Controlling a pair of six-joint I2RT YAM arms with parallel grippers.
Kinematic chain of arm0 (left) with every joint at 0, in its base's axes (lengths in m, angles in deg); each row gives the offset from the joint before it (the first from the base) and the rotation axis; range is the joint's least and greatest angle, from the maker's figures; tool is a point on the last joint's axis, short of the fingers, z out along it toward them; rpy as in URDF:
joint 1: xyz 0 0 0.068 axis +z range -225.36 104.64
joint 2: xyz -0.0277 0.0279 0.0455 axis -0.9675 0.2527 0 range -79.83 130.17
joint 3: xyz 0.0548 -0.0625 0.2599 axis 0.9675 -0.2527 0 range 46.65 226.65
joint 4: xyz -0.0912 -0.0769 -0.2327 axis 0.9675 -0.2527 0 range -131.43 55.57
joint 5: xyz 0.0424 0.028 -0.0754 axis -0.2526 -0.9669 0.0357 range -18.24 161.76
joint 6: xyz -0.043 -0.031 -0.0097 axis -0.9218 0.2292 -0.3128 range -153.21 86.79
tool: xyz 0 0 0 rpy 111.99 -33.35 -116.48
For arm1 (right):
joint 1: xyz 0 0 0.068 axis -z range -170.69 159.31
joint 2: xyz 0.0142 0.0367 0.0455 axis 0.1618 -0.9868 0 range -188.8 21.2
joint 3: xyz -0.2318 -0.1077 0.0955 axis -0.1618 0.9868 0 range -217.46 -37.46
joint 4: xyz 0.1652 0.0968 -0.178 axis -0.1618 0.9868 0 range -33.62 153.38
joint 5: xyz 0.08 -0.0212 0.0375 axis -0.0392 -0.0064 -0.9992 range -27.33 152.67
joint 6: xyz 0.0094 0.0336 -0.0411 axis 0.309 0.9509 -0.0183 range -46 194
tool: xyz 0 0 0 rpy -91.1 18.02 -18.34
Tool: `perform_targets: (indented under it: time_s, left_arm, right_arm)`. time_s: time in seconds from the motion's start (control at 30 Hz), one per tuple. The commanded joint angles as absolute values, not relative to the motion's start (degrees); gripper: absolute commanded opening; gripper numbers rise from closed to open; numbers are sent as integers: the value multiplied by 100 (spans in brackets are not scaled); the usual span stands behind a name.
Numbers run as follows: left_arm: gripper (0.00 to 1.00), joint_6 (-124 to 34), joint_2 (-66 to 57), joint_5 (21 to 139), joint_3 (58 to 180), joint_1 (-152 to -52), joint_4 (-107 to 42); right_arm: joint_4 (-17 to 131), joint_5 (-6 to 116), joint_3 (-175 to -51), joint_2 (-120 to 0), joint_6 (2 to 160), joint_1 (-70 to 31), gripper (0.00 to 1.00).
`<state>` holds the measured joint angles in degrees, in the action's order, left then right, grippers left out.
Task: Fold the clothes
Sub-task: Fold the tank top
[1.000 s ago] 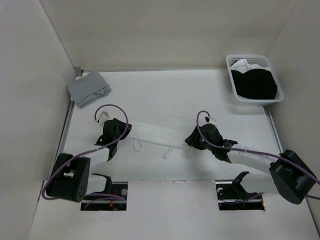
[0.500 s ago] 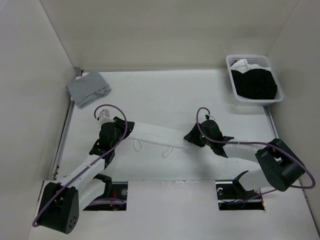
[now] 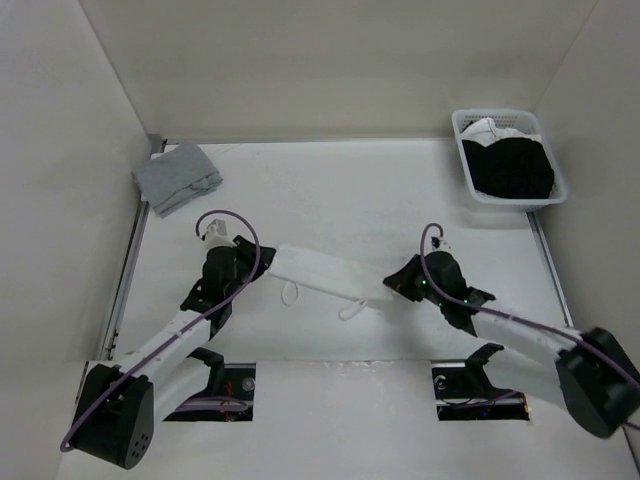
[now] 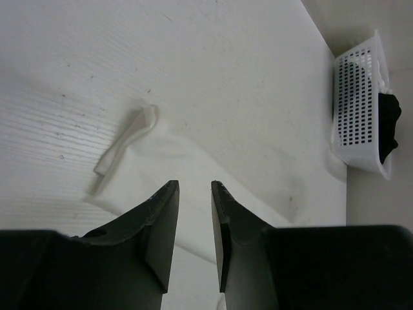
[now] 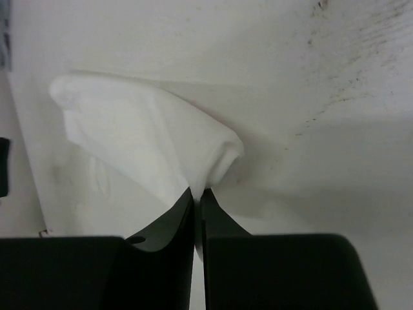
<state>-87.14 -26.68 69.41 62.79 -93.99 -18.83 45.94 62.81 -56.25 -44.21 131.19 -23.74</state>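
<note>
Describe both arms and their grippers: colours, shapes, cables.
The left arm and right arm are white tubular links between chunky black joint housings. The left gripper and right gripper have matte black fingers tapering to blades. A thin purple cable loops over each wrist and runs along the arm. No markings show.

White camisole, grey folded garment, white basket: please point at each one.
white camisole (image 3: 325,272), top view, middle of the folded band
grey folded garment (image 3: 177,178), top view, its centre
white basket (image 4: 355,110), left wrist view, its perforated side wall

Soft matt cloth camisole (image 3: 325,272), perforated plastic basket (image 3: 500,113)
</note>
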Motion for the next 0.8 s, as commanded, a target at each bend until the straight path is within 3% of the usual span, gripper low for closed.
perform_targets:
  time_s: [0.0,0.1,0.23,0.77]
  left_arm:
    - [26,-8682,-2675,6974,6501,-9614,-1703]
    - [26,-8744,-2604,6965,6519,-9799,-1668]
    - [26,-8849,-2648,6912,6484,-9931,-1588]
    - [27,-8876,-2999,7255,6203,-9817,-1448]
  right_arm:
    - [5950,6697,-5714,-3123,12973,-2360,9]
    - [7190,6767,-6100,-2198,12867,-2395,9]
    - [7896,6803,-6829,-2107,12761,-2553,9]
    - [7861,6935,-10143,-6544,12708,-3230,6]
